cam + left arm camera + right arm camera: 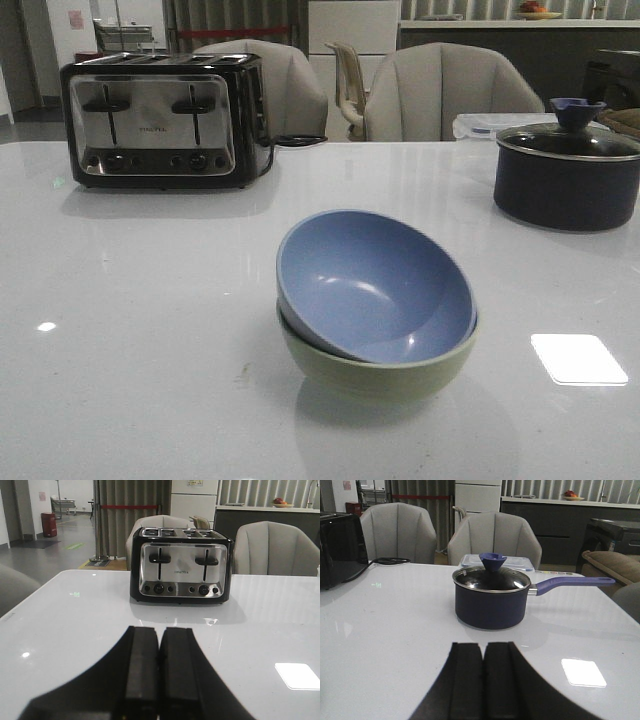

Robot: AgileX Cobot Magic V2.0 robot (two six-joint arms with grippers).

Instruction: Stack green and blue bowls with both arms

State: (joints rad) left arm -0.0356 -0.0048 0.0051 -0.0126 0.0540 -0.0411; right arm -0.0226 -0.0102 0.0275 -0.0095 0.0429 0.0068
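In the front view the dusty blue bowl [375, 285] sits tilted inside the pale green bowl [375, 370] at the middle of the white table, its opening leaning toward the front right. Neither arm shows in the front view. My left gripper [160, 632] is shut and empty over bare table, facing the toaster. My right gripper [483, 647] is shut and empty over bare table, facing the navy pot. Neither bowl shows in the wrist views.
A black-and-chrome toaster [165, 120] stands at the back left, also seen in the left wrist view [181, 565]. A dark navy lidded pot [565, 170] stands at the back right, its handle pointing right in the right wrist view [490, 597]. Chairs [450, 90] line the far edge.
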